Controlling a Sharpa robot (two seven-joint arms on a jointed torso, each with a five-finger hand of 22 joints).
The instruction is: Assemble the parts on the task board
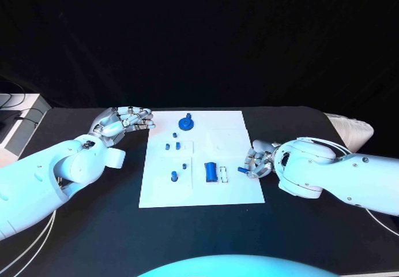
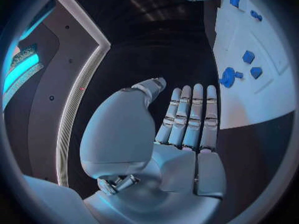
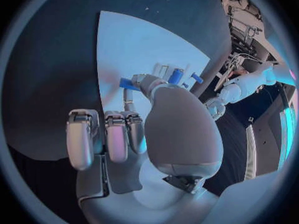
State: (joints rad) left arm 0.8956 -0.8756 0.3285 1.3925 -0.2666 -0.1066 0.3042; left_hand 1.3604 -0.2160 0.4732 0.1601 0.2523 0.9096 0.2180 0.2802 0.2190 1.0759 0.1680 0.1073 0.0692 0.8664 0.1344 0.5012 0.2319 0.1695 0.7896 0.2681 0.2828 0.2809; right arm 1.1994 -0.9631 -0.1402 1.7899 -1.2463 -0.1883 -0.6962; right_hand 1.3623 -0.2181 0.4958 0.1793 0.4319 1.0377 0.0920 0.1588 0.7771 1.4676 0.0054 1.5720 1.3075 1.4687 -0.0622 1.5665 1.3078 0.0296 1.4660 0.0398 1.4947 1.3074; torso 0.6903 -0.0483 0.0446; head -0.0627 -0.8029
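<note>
The task board (image 1: 202, 196) lay flat in the middle of the black counter (image 1: 316, 231), with the blue parts spread over it. A round knobbed part (image 1: 186, 123) sat near the far edge, several small pegs (image 1: 174, 176) were scattered down the left half, and a blue cylinder (image 1: 211, 171) lay on its side near the centre, just beside a small white piece (image 1: 223, 173).

The right hand (image 1: 260, 160) was held at the board's right edge. A small blue part (image 1: 243, 170) was seen at its fingertips, apparently pinched between thumb and a finger, with the other fingers curled in. In the right wrist view the same piece (image 3: 128, 84) was seen at the thumb tip, over the white board, with the cylinder close beyond it.

The left hand (image 1: 126, 122) was kept off the board's far left corner, holding nothing; in the left wrist view its fingers (image 2: 190, 117) were seen straight and side by side.

The pinch was judged slight, so the piece could be dropped or twisted if it were pressed against a seat at an angle. The cylinder could be knocked and rolled by the curled fingers if the hand were carried across the board. The board could also be shoved along the counter by a hard push, since nothing was seen bracing it.
</note>
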